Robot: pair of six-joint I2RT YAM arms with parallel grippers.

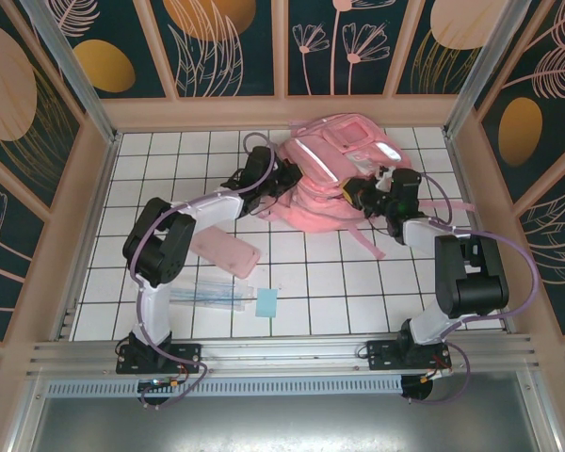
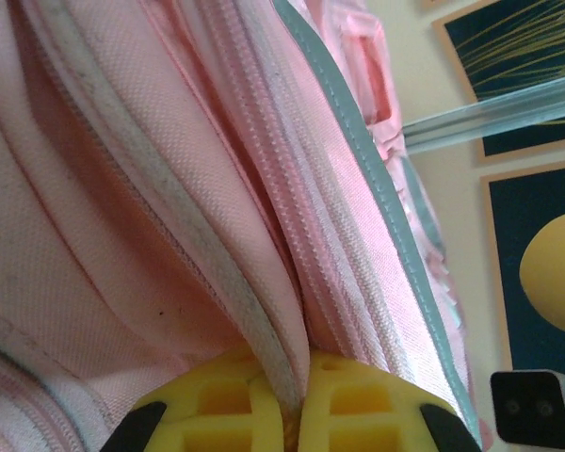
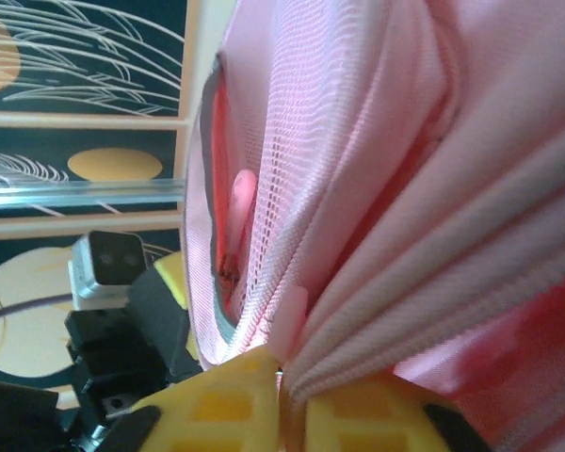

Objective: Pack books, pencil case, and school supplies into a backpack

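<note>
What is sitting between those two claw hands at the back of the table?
The backpack: in the top view its bunched pink fabric spans from left gripper to right gripper, both touching it.

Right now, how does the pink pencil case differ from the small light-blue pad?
The pencil case is pale pink, the pad light blue. The pencil case is oblong and clearly larger; the pad is small and square. Both lie flat on the tiled table, outside the backpack.

Pink backpack [image 1: 334, 179] lies slumped; pencil case [image 1: 224, 251], packet [image 1: 212, 294], pad [image 1: 266, 302] outside.
</note>
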